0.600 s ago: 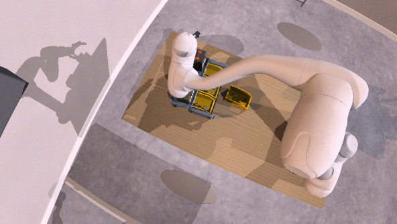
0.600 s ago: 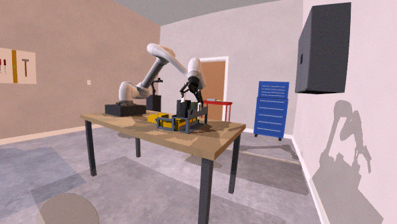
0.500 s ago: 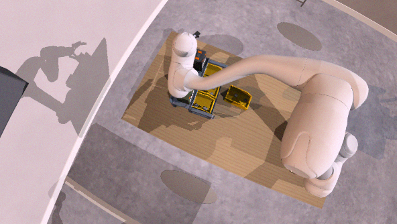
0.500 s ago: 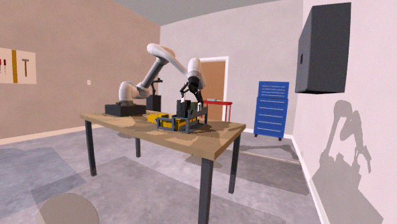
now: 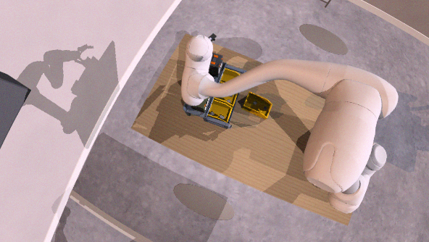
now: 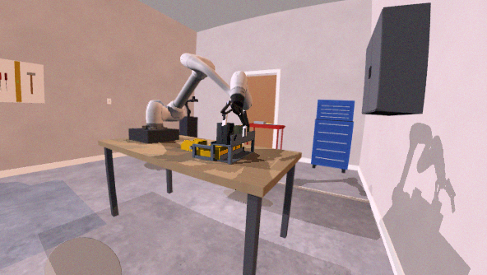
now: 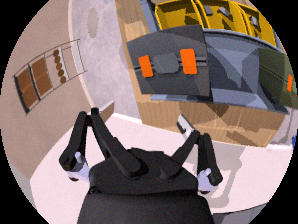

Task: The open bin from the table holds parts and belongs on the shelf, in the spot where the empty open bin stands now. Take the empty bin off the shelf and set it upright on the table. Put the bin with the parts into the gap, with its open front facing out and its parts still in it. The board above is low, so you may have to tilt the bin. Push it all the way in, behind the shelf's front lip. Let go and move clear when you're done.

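A dark shelf rack (image 5: 217,98) stands on the wooden table and holds yellow open bins (image 5: 222,109). I cannot tell which of them is empty. Another yellow open bin (image 5: 257,104) stands on the table just right of the rack, with small dark parts inside. My gripper (image 6: 234,115) is open and empty. It hangs above the rack's far end, over a dark box with orange patches (image 7: 166,66). In the wrist view the open fingers frame the bottom, and the yellow bins (image 7: 213,12) show in a row at the top. In the overhead view the wrist hides the fingers.
The arm's base (image 6: 148,133) sits on the far end of the table. The dark box (image 6: 224,132) rises above the rack top. A blue drawer cabinet (image 6: 334,133) and a red table (image 6: 267,125) stand by the back wall.
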Tool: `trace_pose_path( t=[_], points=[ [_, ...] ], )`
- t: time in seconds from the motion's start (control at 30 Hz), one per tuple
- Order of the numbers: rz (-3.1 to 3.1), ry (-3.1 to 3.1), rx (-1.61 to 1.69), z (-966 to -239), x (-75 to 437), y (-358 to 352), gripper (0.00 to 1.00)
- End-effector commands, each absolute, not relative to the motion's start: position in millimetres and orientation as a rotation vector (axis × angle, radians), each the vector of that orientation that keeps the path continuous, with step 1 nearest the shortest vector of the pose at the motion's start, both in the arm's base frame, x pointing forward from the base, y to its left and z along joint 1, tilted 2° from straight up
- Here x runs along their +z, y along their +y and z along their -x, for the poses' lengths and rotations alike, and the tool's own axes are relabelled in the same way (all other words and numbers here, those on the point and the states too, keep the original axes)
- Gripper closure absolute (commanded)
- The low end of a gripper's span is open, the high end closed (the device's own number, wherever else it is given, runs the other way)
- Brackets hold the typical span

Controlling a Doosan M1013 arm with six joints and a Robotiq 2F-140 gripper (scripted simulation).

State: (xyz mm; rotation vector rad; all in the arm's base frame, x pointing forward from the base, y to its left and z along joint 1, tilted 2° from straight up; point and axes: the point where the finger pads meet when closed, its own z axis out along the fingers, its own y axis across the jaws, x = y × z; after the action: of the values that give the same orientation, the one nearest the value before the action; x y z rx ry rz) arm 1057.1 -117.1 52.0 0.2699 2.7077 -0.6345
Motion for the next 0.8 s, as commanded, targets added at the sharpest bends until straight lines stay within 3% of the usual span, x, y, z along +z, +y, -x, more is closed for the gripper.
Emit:
trace_pose_path(
  t=[0.0,0.17,0.4,0.5,0.77],
  points=[
    [-0.27,2.708,-0.634,-1057.2,52.9,-117.1,0.0],
    [-0.271,2.706,-0.637,-1059.2,70.7,-118.2,0.0],
    [-0.273,2.705,-0.64,-1063.3,139.1,-121.0,0.0],
    [-0.273,2.705,-0.64,-1063.3,139.1,-121.0,0.0],
    [-0.271,2.707,-0.635,-1061.8,207.0,-121.8,0.0]
  ],
)
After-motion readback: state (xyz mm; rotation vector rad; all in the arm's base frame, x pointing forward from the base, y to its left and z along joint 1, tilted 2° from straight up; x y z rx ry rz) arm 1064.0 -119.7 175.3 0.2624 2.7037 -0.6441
